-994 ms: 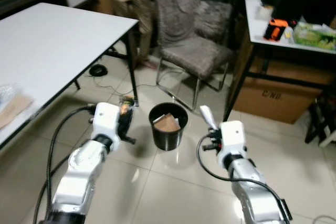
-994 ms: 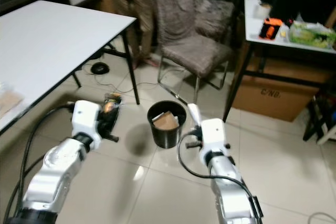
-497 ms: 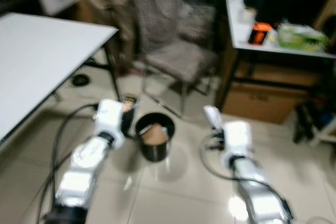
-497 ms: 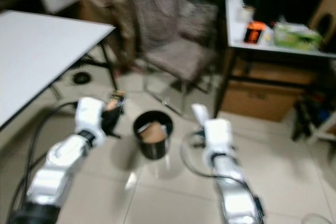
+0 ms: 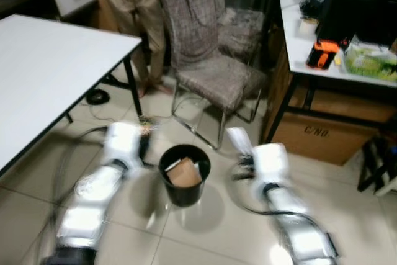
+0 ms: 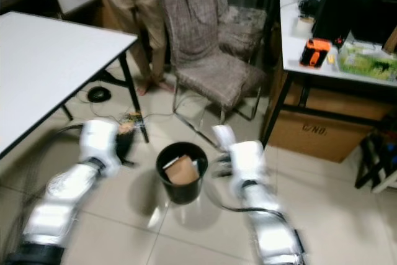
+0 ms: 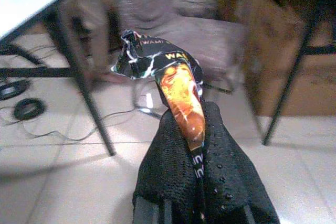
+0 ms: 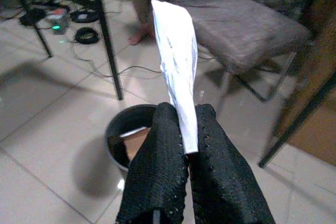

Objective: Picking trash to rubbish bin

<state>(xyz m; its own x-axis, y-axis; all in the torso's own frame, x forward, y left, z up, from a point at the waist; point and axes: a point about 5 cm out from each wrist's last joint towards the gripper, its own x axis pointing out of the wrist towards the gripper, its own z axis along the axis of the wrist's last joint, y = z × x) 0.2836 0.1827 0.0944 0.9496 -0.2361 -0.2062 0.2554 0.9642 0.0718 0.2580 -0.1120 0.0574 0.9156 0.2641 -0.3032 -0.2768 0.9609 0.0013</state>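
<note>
Standing over the rubbish bin (image 5: 184,174), head views first: black round bin on the tile floor between the two arms, brown cardboard scrap already inside; arms motion-blurred. Left gripper (image 5: 144,143) sits just beside the bin's rim on the robot's left, with a dark snack wrapper (image 6: 128,126) sticking out past its tip. Right gripper (image 5: 243,153) is on the bin's other side, slightly farther from the rim, holding up a white paper strip (image 5: 236,138). Behind: grey fabric chair (image 5: 214,66), a person (image 5: 133,4) standing by it, white table (image 5: 56,60) at robot's left, desk with orange tool (image 5: 322,54) at right. Left wrist view: fingers (image 7: 168,177) closed tight on the wrapper, black-and-orange foil, long axis running along the fingers and flaring out beyond them; table leg and cables on floor ahead. Right wrist view: fingers (image 8: 157,171) pinched shut on the white strip, its long axis also in line with the fingers; bin lies below and beyond the tips, opening clearly visible. Judgement: left arm is nearer the rim, likely first to drop; it needs to swing inward over the opening before letting go.
</note>
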